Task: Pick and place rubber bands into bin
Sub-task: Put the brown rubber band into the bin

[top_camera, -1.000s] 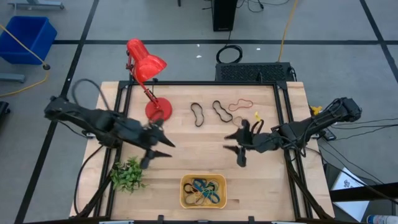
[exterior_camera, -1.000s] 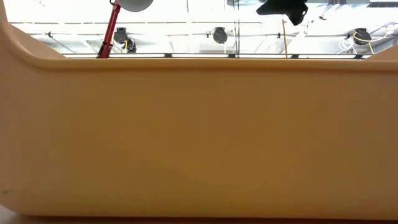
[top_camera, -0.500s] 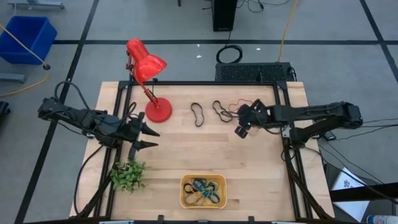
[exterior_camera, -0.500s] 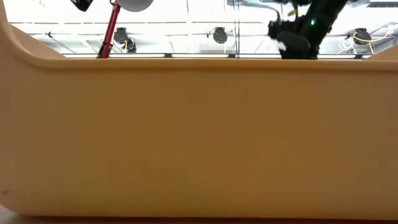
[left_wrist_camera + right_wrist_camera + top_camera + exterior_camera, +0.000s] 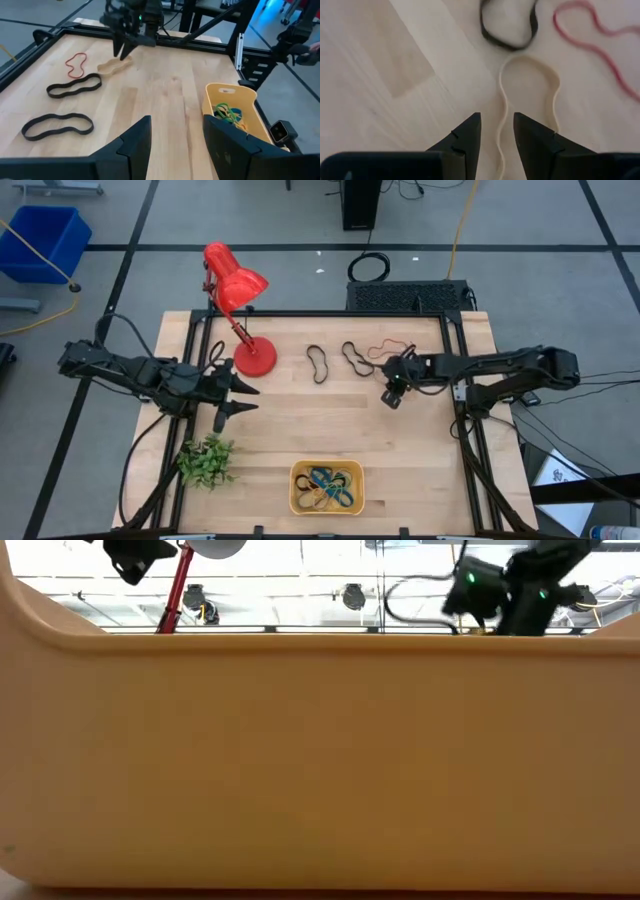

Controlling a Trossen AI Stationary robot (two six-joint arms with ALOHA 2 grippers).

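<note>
No writing is legible. The right gripper (image 5: 496, 145) has dropped since a moment ago, jaws open astride a thin tan rubber band (image 5: 527, 97) lying on the wooden table (image 5: 300, 420), far from the shallow orange-yellow plastic bin (image 5: 296, 485). The left gripper (image 5: 240, 400) waits, jaws open.

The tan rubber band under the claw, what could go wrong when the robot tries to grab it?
1. The tan rubber band lies flat on the table, so the open right claw straddling it might close on wood and miss it.
2. The black band and red band lie close by, so the claw might snag one too.
3. The yellow bin is far across the table; the floppy band could slip out.
</note>
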